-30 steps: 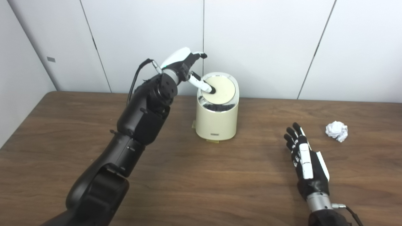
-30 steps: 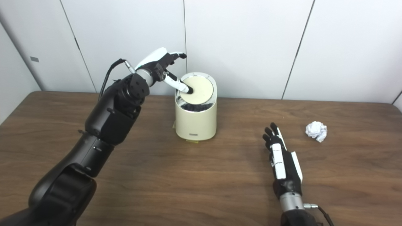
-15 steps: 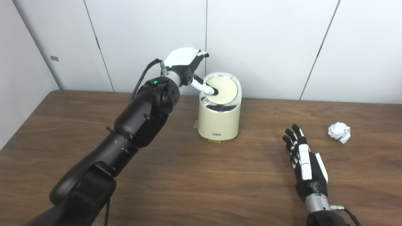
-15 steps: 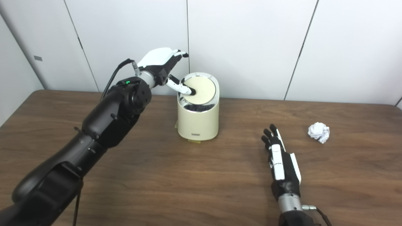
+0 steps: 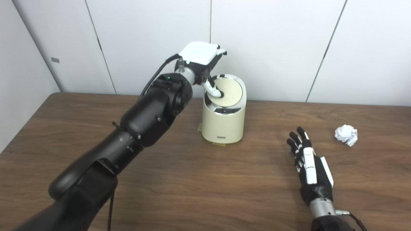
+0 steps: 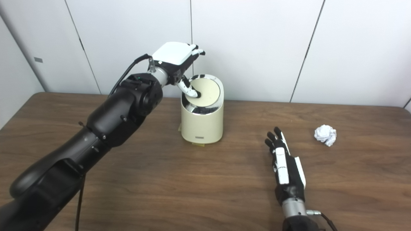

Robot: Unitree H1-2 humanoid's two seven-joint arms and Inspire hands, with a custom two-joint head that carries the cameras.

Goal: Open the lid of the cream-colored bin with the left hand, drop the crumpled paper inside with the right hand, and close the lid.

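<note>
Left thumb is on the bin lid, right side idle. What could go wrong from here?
1. The left robot hand touches the lid with one tip near its left edge; it might slip off.
2. The bin is tall and pressed from above near one edge, so it might slide or tip.
3. The paper ball lies apart from the open right robot hand, still ungrasped.

A plain robotics test room: a bare wooden table [image 5: 192, 179] stands against white panelled walls [image 5: 273, 45], with a humanoid's black arm [image 5: 144, 118] reaching across it.
</note>
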